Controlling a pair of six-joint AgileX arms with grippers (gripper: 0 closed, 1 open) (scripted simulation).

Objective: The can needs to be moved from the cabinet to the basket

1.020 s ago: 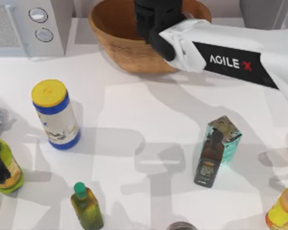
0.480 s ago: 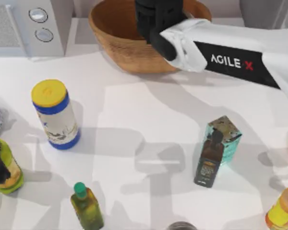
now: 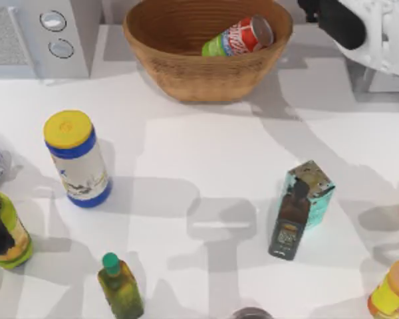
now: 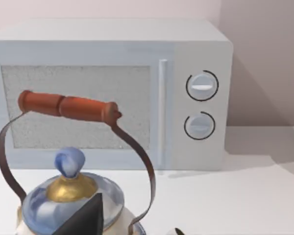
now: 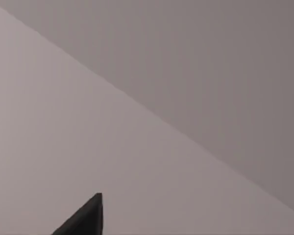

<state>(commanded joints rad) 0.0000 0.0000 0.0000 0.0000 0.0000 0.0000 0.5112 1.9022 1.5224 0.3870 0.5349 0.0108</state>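
The can (image 3: 238,37) lies on its side inside the basket (image 3: 186,73), resting against the inner wall on the side toward the top view's right. Its long axis runs diagonally: the green band points toward the basket's centre, and the silver top points up toward the right rim. No hand touches it.

The right arm's hand (image 3: 336,16) sits at the top view's upper right corner, just beyond the basket's right rim and apart from the can. From there the can lies toward the top view's left and slightly lower. Whether this hand is open or closed cannot be told. The right wrist view shows plain grey surfaces and one dark fingertip (image 5: 85,218); nothing is visible between the fingers.

The left arm is parked at the worktop's (image 3: 206,159) left edge, well apart from the basket. Its wrist view faces the grey appliance (image 4: 137,93) with two round knobs, with a kettle (image 4: 71,196) in front. The state of its hand cannot be told either.

Judgement: the can is at its goal. The right arm is the nearer of the two, and any remaining move is a retreat away from the basket rather than a further grasp.
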